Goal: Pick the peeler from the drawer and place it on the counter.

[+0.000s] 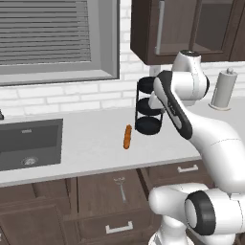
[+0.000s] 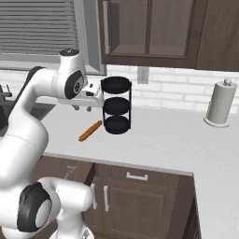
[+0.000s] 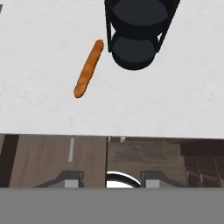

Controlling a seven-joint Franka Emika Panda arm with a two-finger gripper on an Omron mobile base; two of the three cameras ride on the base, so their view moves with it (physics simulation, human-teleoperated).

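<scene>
The kitchen had a white brick wall, a blinded window [image 1: 48, 38] and dark wall cabinets [image 2: 154, 32] above a long pale desk [image 1: 86, 129] with one dark sink [image 1: 28, 143] set in at the left. On the desk stood one black three-tier rack [image 1: 148, 105], one orange carrot-like stick [image 1: 127, 137] lying just beside its foot without touching it, and one paper-towel holder [image 2: 218, 105] well apart to the right. Below the edge, the drawer [image 1: 110, 196] stood pulled open, and the single peeler [image 1: 121, 187] lay flat inside it, forked head toward the desk. Another drawer front [image 1: 186, 170] with a short silver bar sat to the right.

The end effector [image 2: 83, 107] hung in front of the desk edge, short of the rack and the stick, pointing downward. Its two fingertips [image 3: 73, 179] stood well apart with nothing between them. Nothing lay between the end effector and the peeler.
</scene>
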